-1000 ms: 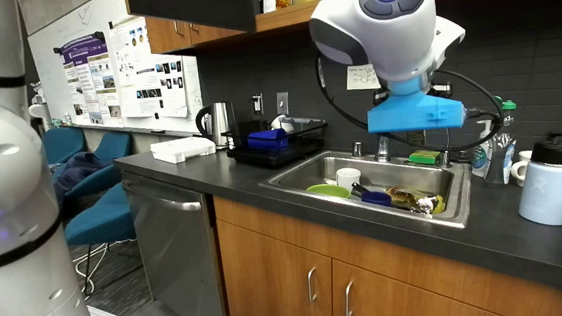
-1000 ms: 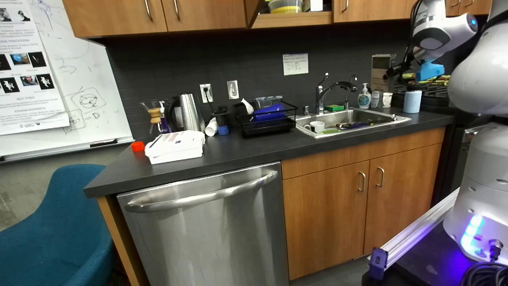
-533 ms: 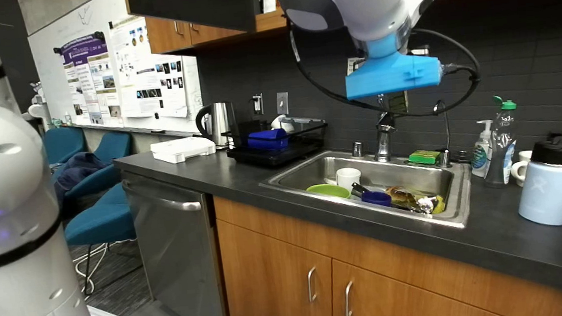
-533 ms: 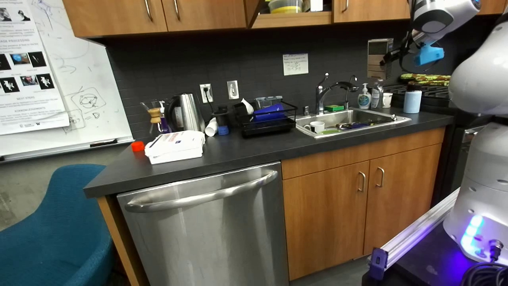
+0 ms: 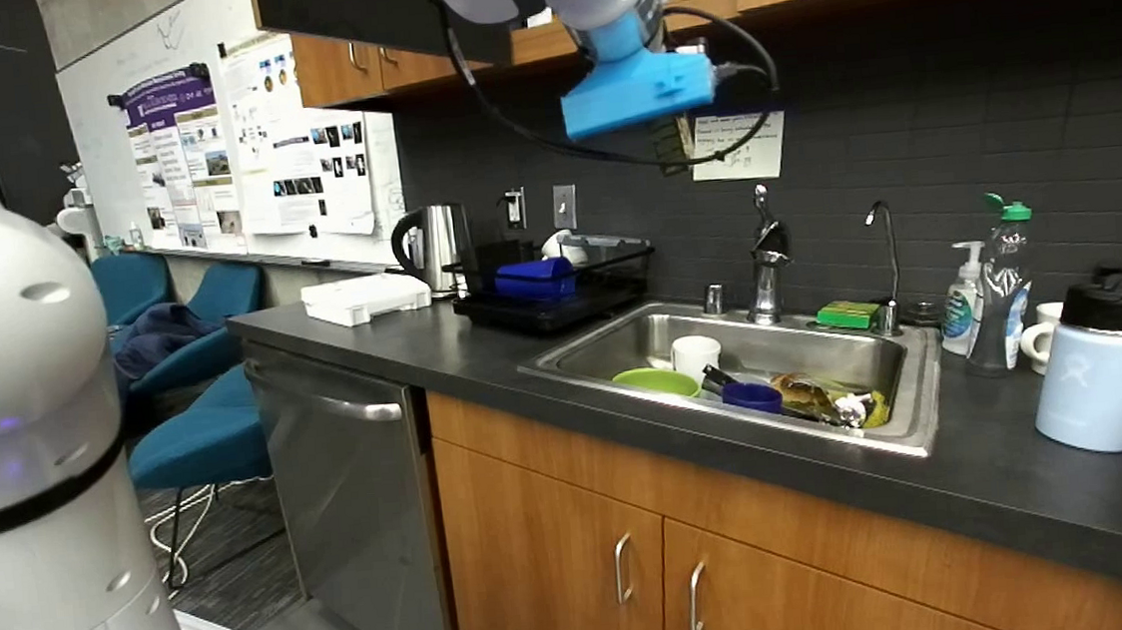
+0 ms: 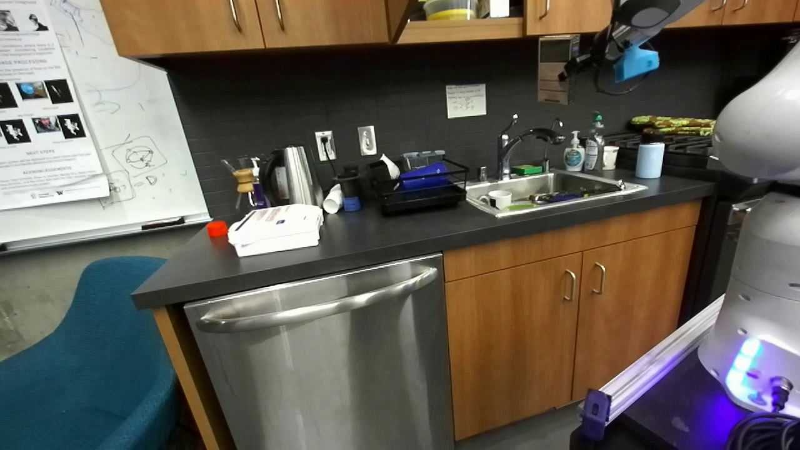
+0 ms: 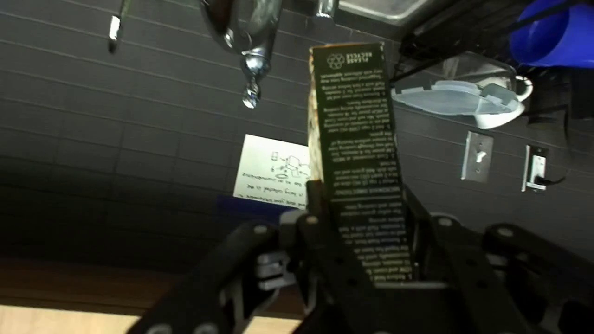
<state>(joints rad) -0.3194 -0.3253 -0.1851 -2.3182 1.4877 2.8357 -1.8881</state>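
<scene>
My gripper point(image 7: 364, 197) is shut on a narrow food box point(image 7: 357, 116), with one finger on each side of it. The dark side panel of the box, printed with cooking text, faces the wrist camera. Through an exterior view the box point(image 6: 556, 69) hangs upright in front of the dark tiled wall, just below the upper cabinets, with the gripper point(image 6: 572, 65) at its right edge. In the other outside picture the blue camera mount point(image 5: 639, 91) hides most of the gripper, and only a sliver of the box point(image 5: 673, 141) shows beneath it.
An upper cabinet stands open, its dark door point(image 5: 377, 14) jutting out near the arm; its shelf point(image 6: 459, 30) holds containers. Below lie the sink point(image 5: 915, 417) with dishes, the faucet point(image 5: 765, 259), the dish rack point(image 6: 425, 197), a kettle point(image 6: 300, 178) and a light-blue bottle point(image 5: 1097, 383).
The arm has risen and swung left in both exterior views, carrying the box away from the stove side and past the faucet. The grip on the box has stayed shut.
</scene>
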